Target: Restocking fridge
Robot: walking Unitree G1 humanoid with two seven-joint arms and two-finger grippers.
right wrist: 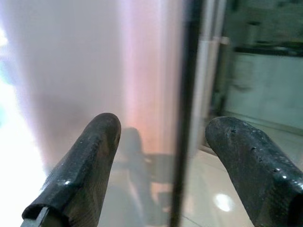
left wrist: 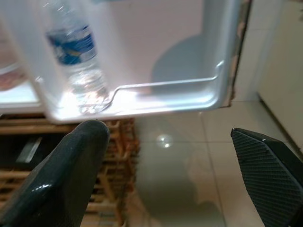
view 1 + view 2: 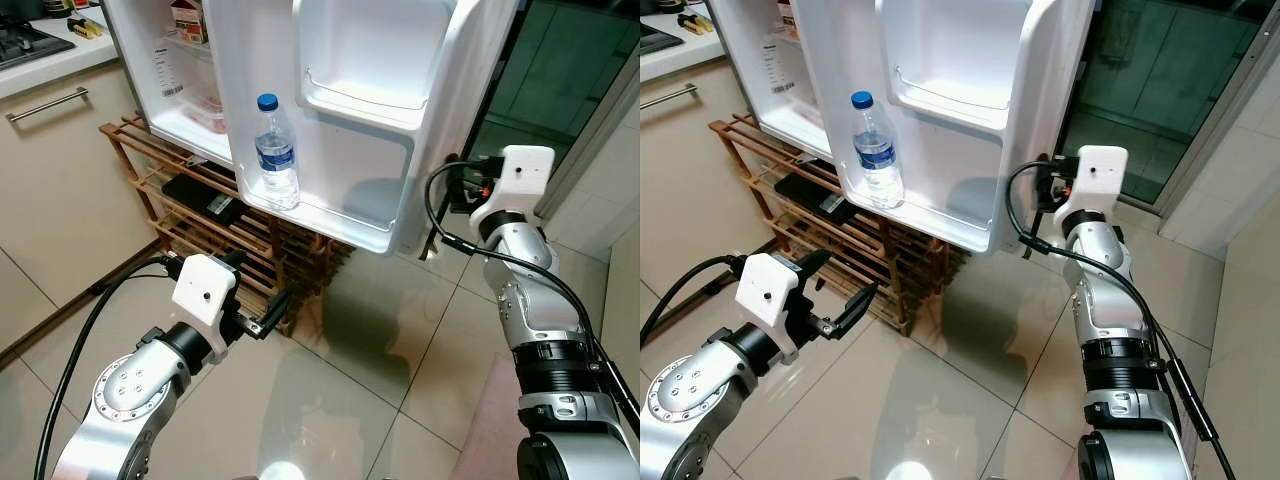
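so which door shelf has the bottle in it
The lower door shelf: the water bottle stands upright at its left end. The upper door shelf holds nothing visible.

No text can be read anywhere. The clear plastic water bottle with a blue cap (image 3: pixel 276 152), standing at the left end of the open white fridge door's lower shelf (image 3: pixel 340 222), wears a blue label with white print, too small to make out. A white sticker with dark lines (image 3: pixel 168 75) sits on the fridge's inner side wall; its characters are illegible. A red-and-white carton (image 3: pixel 189 19) inside the fridge shows print, also unreadable.
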